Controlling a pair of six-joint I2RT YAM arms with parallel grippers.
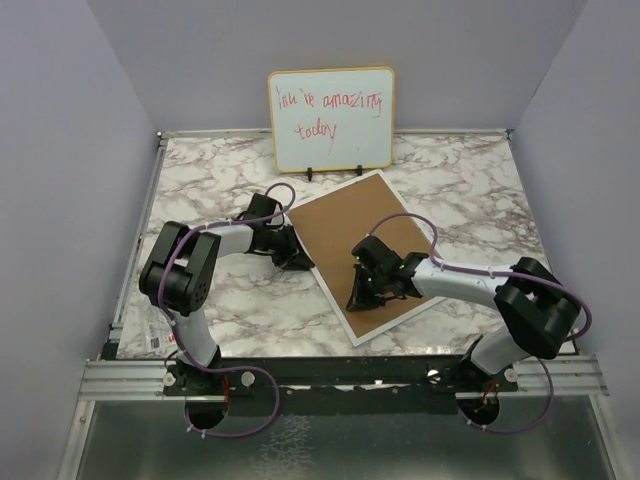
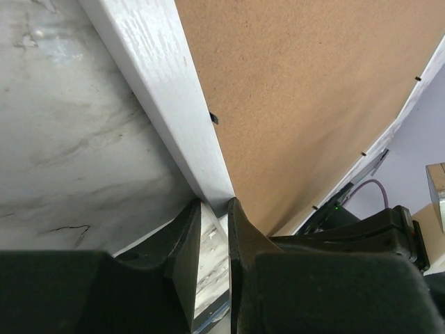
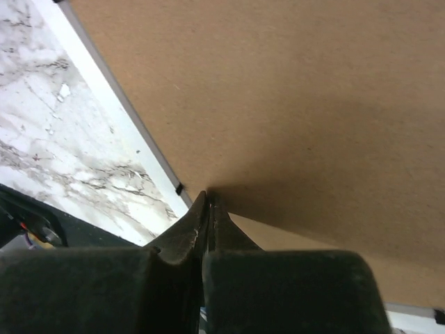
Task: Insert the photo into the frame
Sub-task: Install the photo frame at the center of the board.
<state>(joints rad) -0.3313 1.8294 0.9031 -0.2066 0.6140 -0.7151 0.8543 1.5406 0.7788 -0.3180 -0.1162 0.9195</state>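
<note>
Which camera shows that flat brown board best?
The top external view: only it shows nearly the whole brown backing board, lying askew on the marble table. The left wrist view shows a stretch beside the white frame rim; the right wrist view, just a close-up patch.

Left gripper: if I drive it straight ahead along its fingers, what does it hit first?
The white rim of the frame, right at the tips of the left gripper; the brown backing board lies just beyond. The tips are already closed on the rim.
</note>
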